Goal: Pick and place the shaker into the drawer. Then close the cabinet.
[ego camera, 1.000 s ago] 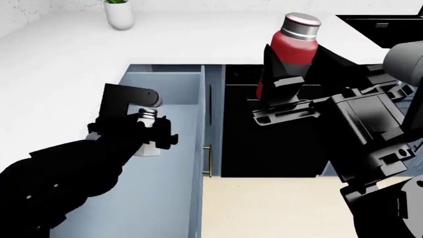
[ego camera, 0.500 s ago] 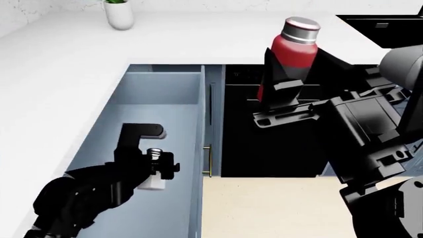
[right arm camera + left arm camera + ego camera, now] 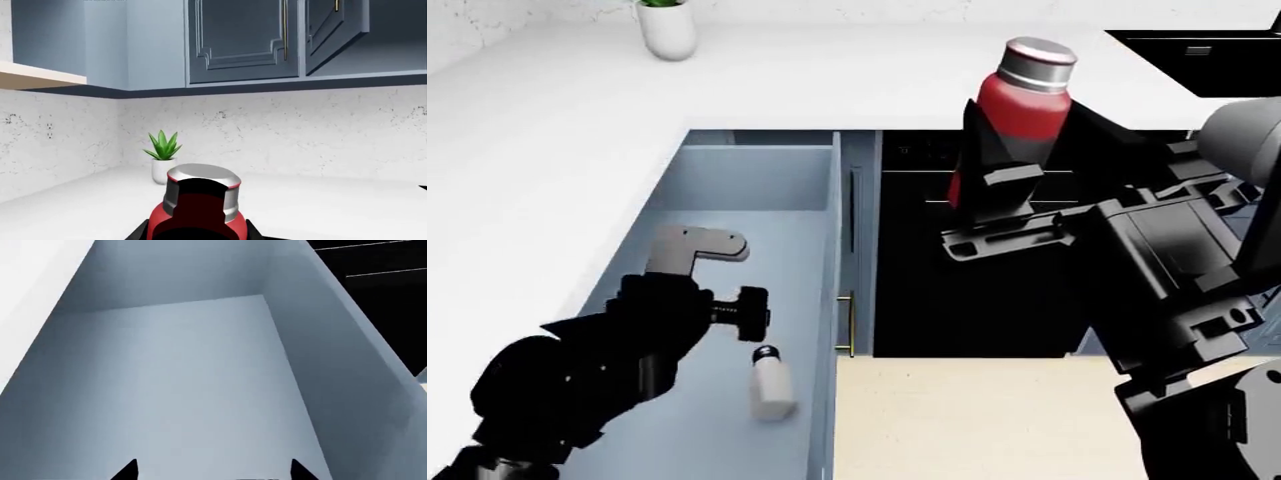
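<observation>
- Right of the drawer's (image 3: pixel 714 180) right wall, over the black oven front (image 3: pixel 961 300), the right gripper (image 3: pixel 1021 135) clamps the shaker (image 3: pixel 1014 100) upright.
- Left gripper (image 3: pixel 723 275) hangs parted, empty, over the drawer.

— What is right up close at 6 o'clock?
— A red bottle (image 3: pixel 195 220) with a silver cap. Black gripper (image 3: pixel 195 231) tips poke out on both sides of it.
— And behind it?
— A little green plant (image 3: pixel 163 156) in a white pot, at about 10 o'clock from the cap, on a white counter (image 3: pixel 320 205).
— And at 12 o'clock?
— Blue-grey cupboards (image 3: pixel 243 37). One door at 2 o'clock hangs open.
</observation>
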Robot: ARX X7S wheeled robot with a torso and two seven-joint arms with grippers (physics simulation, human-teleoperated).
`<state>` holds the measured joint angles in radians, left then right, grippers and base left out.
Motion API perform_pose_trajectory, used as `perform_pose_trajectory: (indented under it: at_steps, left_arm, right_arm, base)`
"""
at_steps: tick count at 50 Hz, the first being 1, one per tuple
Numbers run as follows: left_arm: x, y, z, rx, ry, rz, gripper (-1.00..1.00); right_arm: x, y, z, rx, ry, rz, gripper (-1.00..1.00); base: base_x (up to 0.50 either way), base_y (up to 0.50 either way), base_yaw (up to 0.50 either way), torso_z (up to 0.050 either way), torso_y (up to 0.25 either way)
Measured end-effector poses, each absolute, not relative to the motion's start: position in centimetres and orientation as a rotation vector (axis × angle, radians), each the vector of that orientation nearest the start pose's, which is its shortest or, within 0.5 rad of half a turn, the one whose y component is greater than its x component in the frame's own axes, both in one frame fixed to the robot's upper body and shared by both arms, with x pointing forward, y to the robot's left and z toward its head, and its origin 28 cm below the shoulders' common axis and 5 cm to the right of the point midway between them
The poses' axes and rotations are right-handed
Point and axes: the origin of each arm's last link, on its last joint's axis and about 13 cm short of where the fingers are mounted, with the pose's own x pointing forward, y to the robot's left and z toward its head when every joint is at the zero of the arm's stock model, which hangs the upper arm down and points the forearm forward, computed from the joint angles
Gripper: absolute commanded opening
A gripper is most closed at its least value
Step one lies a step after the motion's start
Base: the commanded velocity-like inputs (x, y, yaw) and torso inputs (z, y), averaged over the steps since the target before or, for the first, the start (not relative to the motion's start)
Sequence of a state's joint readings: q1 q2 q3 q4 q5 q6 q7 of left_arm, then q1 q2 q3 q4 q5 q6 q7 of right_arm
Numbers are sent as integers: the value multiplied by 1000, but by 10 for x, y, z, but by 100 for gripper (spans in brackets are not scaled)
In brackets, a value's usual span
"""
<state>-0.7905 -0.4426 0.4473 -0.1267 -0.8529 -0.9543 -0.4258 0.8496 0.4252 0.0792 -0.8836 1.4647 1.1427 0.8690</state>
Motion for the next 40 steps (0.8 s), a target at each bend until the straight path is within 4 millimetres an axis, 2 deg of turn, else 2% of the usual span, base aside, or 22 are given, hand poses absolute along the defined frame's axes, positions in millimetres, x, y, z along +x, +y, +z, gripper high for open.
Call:
perform_pose_trajectory:
  at_steps: [12, 21, 31, 40]
  left_arm:
    - [319, 227, 267, 240, 163, -48, 100]
    - [324, 216, 358, 367, -17, -75, 100]
    - [305, 205, 422, 439, -140, -86, 100]
    - [279, 194, 461, 452, -235, -108, 100]
  right_arm:
    - [183, -93, 279, 63, -327, 294, -100]
    - [184, -94, 280, 50, -317, 292, -100]
    - [191, -94, 285, -49, -263, 339, -100]
    - [191, -83, 290, -182, -216, 468, -100]
  base:
    - [0, 0, 0, 0, 0]
    - [0, 0, 0, 0, 0]
    - [0, 0, 0, 0, 0]
    - [0, 0, 0, 0, 0]
